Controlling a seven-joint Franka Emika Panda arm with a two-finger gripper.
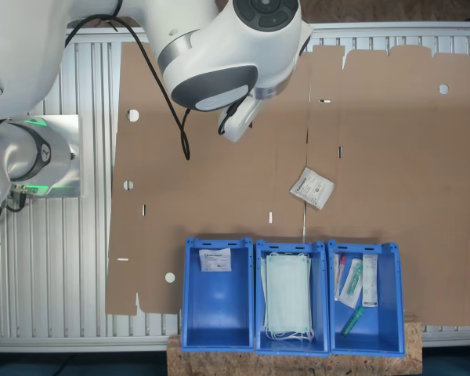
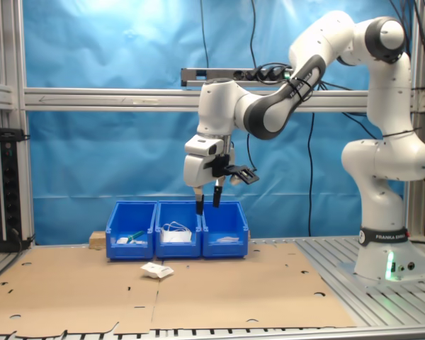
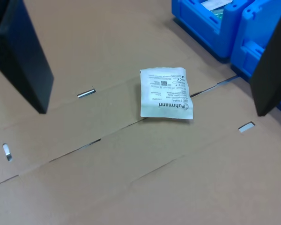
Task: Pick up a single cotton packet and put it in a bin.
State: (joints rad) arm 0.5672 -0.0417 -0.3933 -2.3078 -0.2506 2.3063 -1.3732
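Note:
The cotton packet (image 1: 312, 188) (image 2: 157, 270) (image 3: 165, 93) is a small white sealed square with dark print. It lies flat on the brown cardboard sheet (image 1: 219, 204), in front of the bins. My gripper (image 2: 207, 205) hangs open and empty, high above the cardboard and well clear of the packet. In the wrist view its dark fingers (image 3: 25, 61) stand wide apart on either side of the packet far below. The blue bin (image 1: 215, 313) (image 2: 227, 248) at the first exterior view's left holds another white packet (image 1: 215, 259).
Three blue bins stand in a row at the cardboard's edge. The middle bin (image 1: 260, 329) holds pale green masks (image 1: 288, 301). The end bin (image 1: 392, 313) holds syringes and tubes. The cardboard has small slots and holes. The robot base (image 2: 386, 262) stands on the grooved aluminium table.

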